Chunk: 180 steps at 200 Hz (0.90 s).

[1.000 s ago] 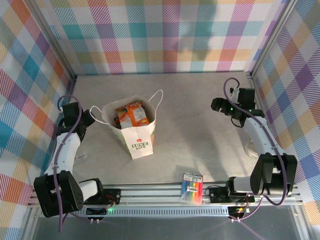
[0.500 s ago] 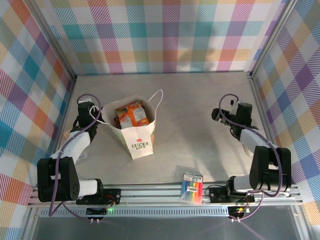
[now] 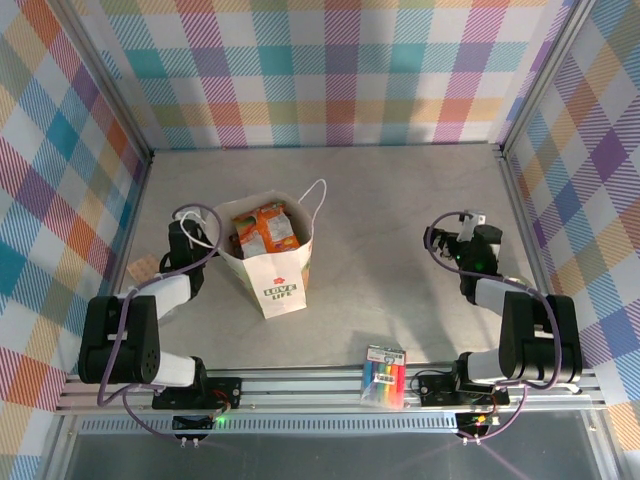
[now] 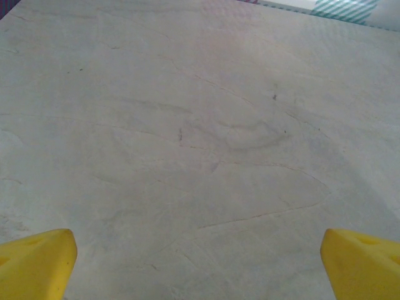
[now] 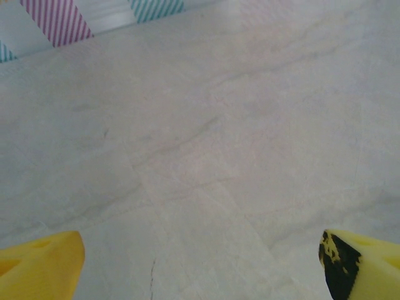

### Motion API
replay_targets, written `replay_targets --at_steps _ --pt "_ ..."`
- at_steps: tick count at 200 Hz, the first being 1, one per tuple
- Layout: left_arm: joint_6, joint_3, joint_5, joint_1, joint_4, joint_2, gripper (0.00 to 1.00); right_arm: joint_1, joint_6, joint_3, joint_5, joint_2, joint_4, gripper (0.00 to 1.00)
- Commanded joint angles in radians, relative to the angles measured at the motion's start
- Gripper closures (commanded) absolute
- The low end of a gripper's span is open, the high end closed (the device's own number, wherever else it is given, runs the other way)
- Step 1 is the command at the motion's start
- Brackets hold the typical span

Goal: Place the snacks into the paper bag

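I see my left gripper (image 3: pixel 183 238) just left of the bag, its yellow fingers (image 4: pixel 34 262) spread wide over bare grey table (image 4: pixel 200 137). The white paper carrier bag (image 3: pixel 278 288) stands upright, with orange foil snack packets (image 3: pixel 264 228) inside. My right gripper (image 3: pixel 462 245), well apart from the bag, gapes too and holds nothing.

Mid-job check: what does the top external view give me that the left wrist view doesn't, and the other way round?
Top external: the paper bag standing upright with orange snacks inside, the marker pack by the near rail, and both arms folded near their bases. Left wrist: a close look at the left gripper, its yellow fingers spread wide with nothing between them. Shared: the grey table and the plaid wall.
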Motion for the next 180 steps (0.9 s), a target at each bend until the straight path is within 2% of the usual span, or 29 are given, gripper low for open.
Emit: replay_targets --at_steps 1,34,55,97,108,115,138,180 --pt "0.042 -0.026 0.070 -0.020 0.126 0.019 0.00 -0.004 -0.017 -0.031 -0.007 0.020 0.143 0.04" --pt "0.052 -0.115 0.082 -0.025 0.305 0.046 0.01 -0.004 -0.014 -0.043 0.000 0.041 0.181 0.03" --pt "0.053 -0.137 0.068 -0.030 0.362 0.069 0.01 -0.001 -0.021 -0.051 -0.011 0.043 0.194 0.03" --pt "0.044 -0.223 0.017 -0.037 0.630 0.180 0.01 0.026 -0.043 -0.121 0.018 0.106 0.381 0.01" --pt "0.039 -0.214 0.008 -0.037 0.579 0.161 0.01 0.029 -0.046 -0.112 0.015 0.139 0.403 0.01" --pt "0.038 -0.207 -0.001 -0.038 0.570 0.163 0.01 0.036 -0.055 -0.093 0.020 0.134 0.352 0.01" --pt "0.019 -0.155 -0.052 -0.039 0.477 0.169 0.01 0.105 -0.101 -0.025 0.139 0.149 0.246 0.01" --pt "0.025 -0.139 -0.078 -0.053 0.449 0.171 0.01 0.106 -0.101 -0.026 0.139 0.149 0.245 0.01"
